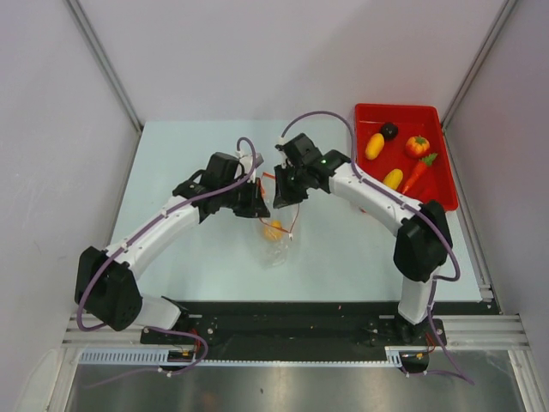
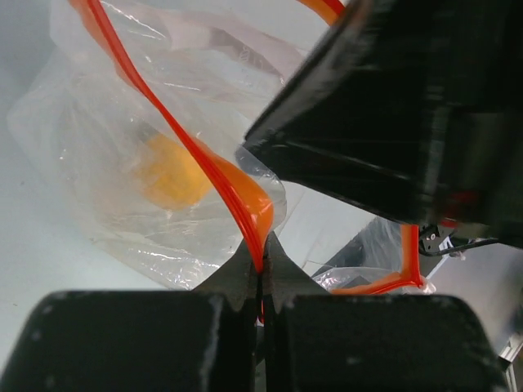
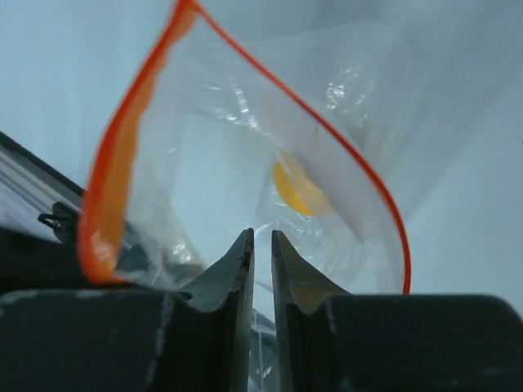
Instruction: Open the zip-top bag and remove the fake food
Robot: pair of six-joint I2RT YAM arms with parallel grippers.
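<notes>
The zip-top bag (image 1: 276, 240) is clear, glinting film edged by an orange-red zip strip (image 2: 233, 188). The piece of fake food (image 2: 167, 175) inside shows yellow-orange. The left end effector (image 2: 261, 273) and right end effector (image 3: 261, 245) are matt black. At two o'clock on the pale blue-green table (image 1: 189, 249), the tray (image 1: 403, 112) is bright red. It holds two yellow ovals (image 1: 374, 146), a near-black ball (image 1: 389, 130), an orange-red fruit (image 1: 418, 146) capped green, and an orange carrot (image 1: 416, 176) topped green. The arms (image 1: 163, 225) are white with black joints and have purple cables (image 1: 317, 114).
</notes>
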